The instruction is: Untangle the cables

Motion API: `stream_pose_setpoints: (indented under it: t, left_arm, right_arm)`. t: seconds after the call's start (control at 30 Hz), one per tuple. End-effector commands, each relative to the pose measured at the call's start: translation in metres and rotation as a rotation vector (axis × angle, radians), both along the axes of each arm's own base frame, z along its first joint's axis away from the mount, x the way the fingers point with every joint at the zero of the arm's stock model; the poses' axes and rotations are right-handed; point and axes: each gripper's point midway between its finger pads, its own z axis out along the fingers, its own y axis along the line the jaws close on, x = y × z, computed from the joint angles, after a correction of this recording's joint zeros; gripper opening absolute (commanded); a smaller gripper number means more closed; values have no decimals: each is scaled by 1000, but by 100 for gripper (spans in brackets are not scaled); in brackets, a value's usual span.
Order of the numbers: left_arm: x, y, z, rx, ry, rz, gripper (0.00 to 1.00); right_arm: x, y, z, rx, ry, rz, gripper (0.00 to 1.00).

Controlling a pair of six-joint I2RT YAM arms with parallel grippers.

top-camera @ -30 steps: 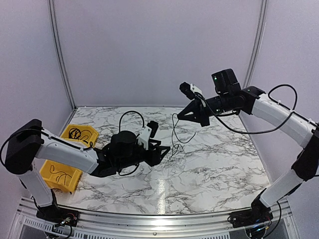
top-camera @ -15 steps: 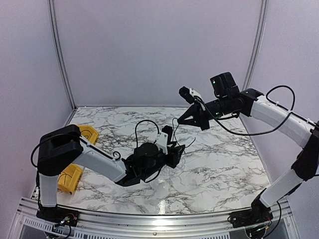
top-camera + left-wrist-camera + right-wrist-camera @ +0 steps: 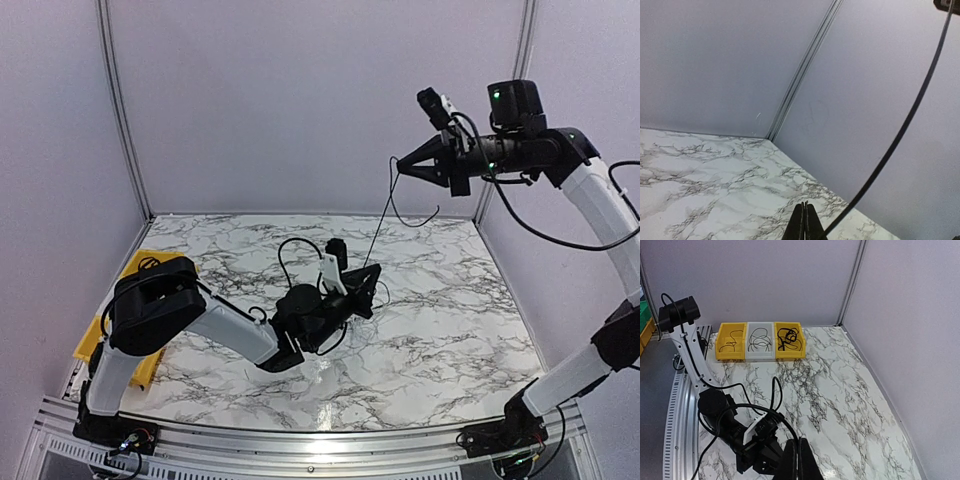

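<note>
Both pairs of jaws are pressed fully together. Those of the right gripper, high near the back right corner, pinch a thin black cable at their tip. Those of the left gripper sit low over the white, grey-veined marble surface. The strand meets them there, but no view makes clear whether it is clamped between them or only runs alongside.

From overhead, the cable reads as one straight, tight line slanting from the upper jaws down to the lower ones. A slack loop droops from the right gripper in front of the back wall.

The left wrist camera gives that strand up close. It climbs in a slight bow from just beside the closed fingers to the top right corner of the view, smooth and dark against the pale wall.

The right wrist camera looks down past its own shut jaws and shows what the overhead view mostly hides behind the left arm. Three open plastic bins stand in a row at the surface's left edge: yellow, pale grey, yellow. Each holds loose black cables, thin loops in the first two and a denser tangle in the third.
</note>
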Motion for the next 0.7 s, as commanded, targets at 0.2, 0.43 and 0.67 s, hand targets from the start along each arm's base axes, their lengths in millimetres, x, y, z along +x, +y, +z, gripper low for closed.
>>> stream_pose_setpoints:
  t: [0.2,0.43,0.67]
  left_arm:
    - [7,6,-130,263,200,12,14]
    - [5,13,-134,281,210,17,11]
    - [3,19,-134,285,215,23,16]
  right_arm:
    - [-48,-37,155,296,-313,74,0]
    - [-38,-36,148,291,-301,54,0]
    - [-42,-55,175,313,-373,1,0]
